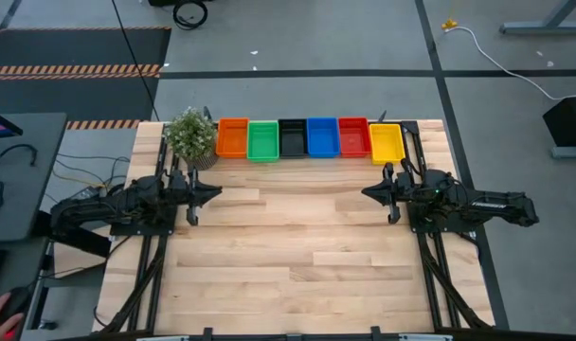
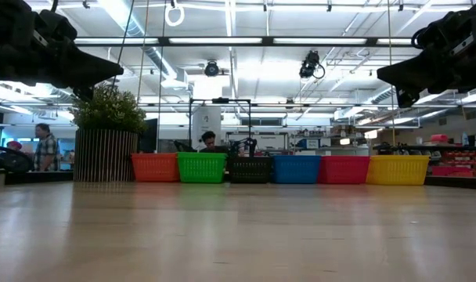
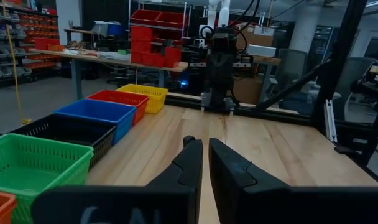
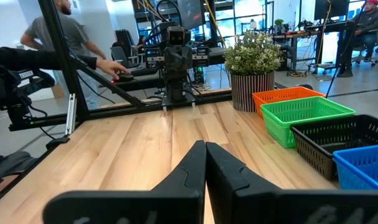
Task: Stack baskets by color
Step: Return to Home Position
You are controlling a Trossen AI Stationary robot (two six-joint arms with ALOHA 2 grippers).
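Note:
A row of baskets stands side by side along the table's far edge: orange, green, black, blue, red and yellow. Each rests on its bottom on the wood. My left gripper hovers level at the table's left side, near the orange end of the row; its fingers are all but together and hold nothing. My right gripper hovers level at the right side, near the yellow basket. It is shut and holds nothing.
A potted green plant stands at the far left, next to the orange basket. The bare wooden tabletop stretches between the arms and to the near edge. People show in the room beyond the table.

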